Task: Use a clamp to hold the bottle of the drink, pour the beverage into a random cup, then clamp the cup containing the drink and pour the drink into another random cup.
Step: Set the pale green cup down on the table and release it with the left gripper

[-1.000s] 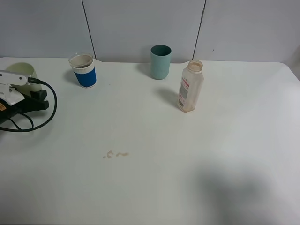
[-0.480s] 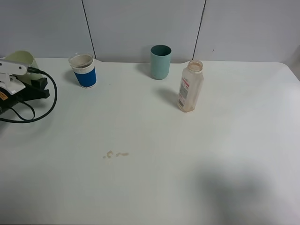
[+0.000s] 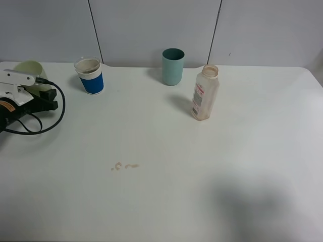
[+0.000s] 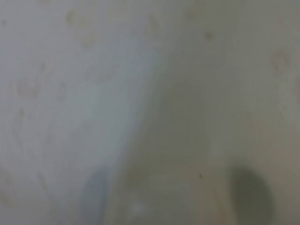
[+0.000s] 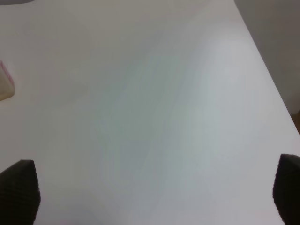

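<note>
The pale yellow-green cup (image 3: 28,70) sits at the far left of the desk (image 3: 166,191), right at the left gripper (image 3: 43,93), with only its rim and upper wall showing past the arm; it looks plain, matte and roughly upright, and the left wrist view is filled by a blurred pale surface with faint brownish marks, which I judge to be that cup seen very close. The left gripper is closed, apparently on this cup, though the contact itself is hidden. Just beyond it, toward the middle of the desk, stands the blue-and-white cup (image 3: 90,76), upright and near, so the left arm is plainly the nearer one for any pour. The bottle (image 3: 204,93) stands upright well off from it. The right gripper (image 5: 150,192) hangs fully open over bare desk, holding nothing.
</note>
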### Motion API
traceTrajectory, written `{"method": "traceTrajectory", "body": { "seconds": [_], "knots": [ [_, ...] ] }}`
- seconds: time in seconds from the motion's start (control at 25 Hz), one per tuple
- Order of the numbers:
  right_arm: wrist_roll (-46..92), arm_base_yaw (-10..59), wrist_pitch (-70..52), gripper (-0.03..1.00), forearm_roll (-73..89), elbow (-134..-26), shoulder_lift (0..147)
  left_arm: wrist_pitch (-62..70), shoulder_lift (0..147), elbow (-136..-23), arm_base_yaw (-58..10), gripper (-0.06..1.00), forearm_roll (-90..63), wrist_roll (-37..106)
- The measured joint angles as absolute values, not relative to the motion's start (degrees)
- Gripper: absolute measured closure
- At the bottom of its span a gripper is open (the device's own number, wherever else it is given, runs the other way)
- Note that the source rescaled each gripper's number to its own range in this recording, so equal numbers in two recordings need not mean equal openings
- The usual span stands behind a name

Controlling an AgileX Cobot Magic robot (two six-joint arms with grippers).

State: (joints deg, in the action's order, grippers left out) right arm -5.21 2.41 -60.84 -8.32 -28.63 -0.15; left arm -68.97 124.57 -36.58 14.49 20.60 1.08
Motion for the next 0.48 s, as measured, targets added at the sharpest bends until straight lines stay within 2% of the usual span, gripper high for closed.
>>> {"method": "traceTrajectory", "body": {
  "seconds": [0.48],
  "knots": [
    [-5.21,2.41,-60.84,-0.03,-8.32,-28.63,-0.15,-66.86,125.08,-36.69,14.49,0.94,21.53,1.03]
  ]
}}
